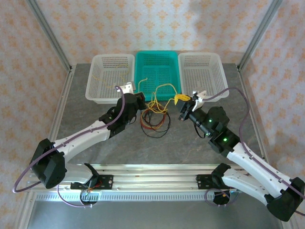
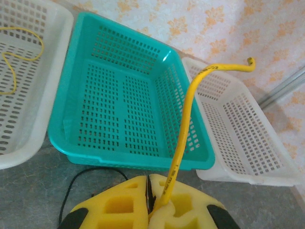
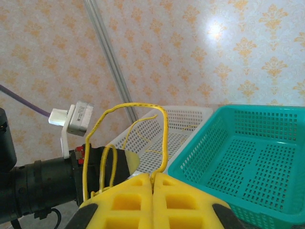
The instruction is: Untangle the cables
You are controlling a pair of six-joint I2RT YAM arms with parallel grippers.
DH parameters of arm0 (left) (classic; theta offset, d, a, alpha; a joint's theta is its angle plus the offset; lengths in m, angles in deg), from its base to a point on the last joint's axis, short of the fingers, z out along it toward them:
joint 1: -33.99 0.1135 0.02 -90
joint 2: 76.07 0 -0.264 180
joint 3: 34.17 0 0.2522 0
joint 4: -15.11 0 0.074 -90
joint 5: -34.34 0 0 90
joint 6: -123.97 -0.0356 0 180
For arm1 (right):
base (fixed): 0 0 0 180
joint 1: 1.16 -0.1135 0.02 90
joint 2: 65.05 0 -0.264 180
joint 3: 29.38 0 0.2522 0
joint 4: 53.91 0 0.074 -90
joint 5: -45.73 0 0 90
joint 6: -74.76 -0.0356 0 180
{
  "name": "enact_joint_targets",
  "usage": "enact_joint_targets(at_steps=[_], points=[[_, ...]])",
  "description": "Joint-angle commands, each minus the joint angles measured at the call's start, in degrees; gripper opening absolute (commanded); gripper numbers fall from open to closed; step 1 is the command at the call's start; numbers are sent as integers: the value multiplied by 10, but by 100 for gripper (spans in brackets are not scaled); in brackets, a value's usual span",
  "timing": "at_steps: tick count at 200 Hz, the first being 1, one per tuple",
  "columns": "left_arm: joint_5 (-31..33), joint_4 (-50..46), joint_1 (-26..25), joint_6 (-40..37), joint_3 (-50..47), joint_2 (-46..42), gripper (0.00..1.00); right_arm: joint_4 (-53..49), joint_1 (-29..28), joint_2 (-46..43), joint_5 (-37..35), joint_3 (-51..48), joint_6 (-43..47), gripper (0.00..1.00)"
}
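The cables (image 1: 155, 121) lie as a tangle of red, yellow and black loops on the grey table in front of the teal basket (image 1: 157, 71). My left gripper (image 1: 142, 101) is at the tangle's upper left and my right gripper (image 1: 180, 100) at its upper right. A yellow cable (image 1: 164, 87) arches between them. In the left wrist view the gripper (image 2: 151, 200) is shut on a yellow cable (image 2: 183, 129) that rises and bends right. In the right wrist view the gripper (image 3: 153, 181) is shut on a yellow cable loop (image 3: 136, 105).
Three baskets stand in a row at the back: a white one (image 1: 110, 76) on the left with a loose yellow cable (image 1: 101, 76) inside, the teal one in the middle, and a white one (image 1: 202, 71) on the right. Metal frame posts (image 1: 50, 36) flank the table.
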Motion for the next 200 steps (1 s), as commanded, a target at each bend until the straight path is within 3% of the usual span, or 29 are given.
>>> enact_joint_targets(at_steps=[1, 68, 137, 184, 200], points=[[-47, 0, 5, -6, 15, 8, 0, 40, -3, 3, 17, 12, 7, 0], [-148, 25, 5, -68, 2, 6, 0, 65, -4, -26, 2, 0, 6, 0], [-108, -21, 6, -67, 8, 45, 0, 40, -4, -81, 15, 20, 12, 0], [-76, -34, 6, -67, 10, 49, 0, -9, -3, -92, -43, 35, 18, 0], [-45, -45, 13, -55, 4, 40, 0, -40, -3, -84, -99, 45, 13, 0]])
